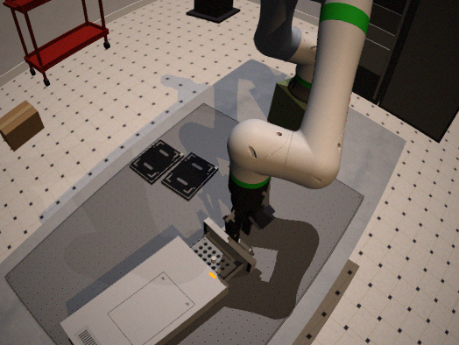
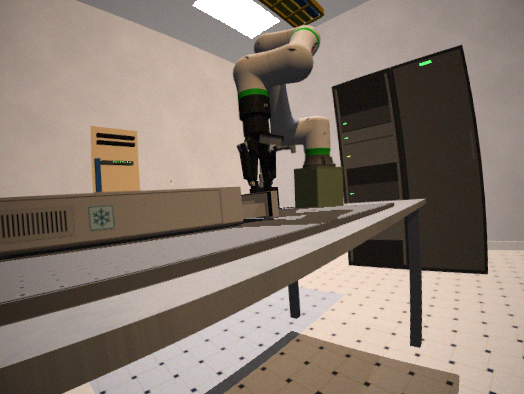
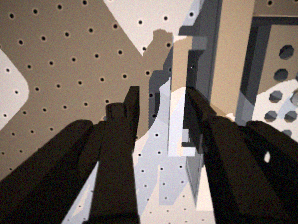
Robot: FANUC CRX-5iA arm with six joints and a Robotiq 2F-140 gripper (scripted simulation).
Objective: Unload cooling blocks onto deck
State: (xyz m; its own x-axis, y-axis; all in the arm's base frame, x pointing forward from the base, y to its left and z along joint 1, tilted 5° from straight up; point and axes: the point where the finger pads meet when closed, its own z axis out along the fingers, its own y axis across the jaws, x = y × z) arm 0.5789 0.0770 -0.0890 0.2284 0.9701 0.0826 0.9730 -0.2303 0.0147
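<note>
The cooler COLD point(image 1: 144, 263) point(image 2: 165, 210) has its drawer point(image 1: 219, 234) point(image 3: 232, 60) partly out, and its lamp point(image 1: 212, 275) is lit orange. Inside, a block surface with bores point(image 1: 203, 250) point(image 3: 276, 42) shows, with a pale-capped tube point(image 1: 214, 259). The rest of the contents is hidden under the cooler's top or too dark to tell. My gripper point(image 1: 233, 236) point(image 2: 260, 187) point(image 3: 161, 100) points down at the drawer front. Its fingers stand apart on both sides of the handle bar point(image 3: 177, 110), one between bar and front, with a gap on the other side. Slots D1 point(image 1: 188, 186) and D2 point(image 1: 153, 159) hold no block.
The cooler body stands on the perforated deck point(image 1: 131, 210) beside the drawer. The raised drawer front is close to my fingers. The green robot base point(image 1: 285, 105) point(image 2: 319, 187) stands behind the arm. A dark cabinet point(image 2: 435, 165) is farther back.
</note>
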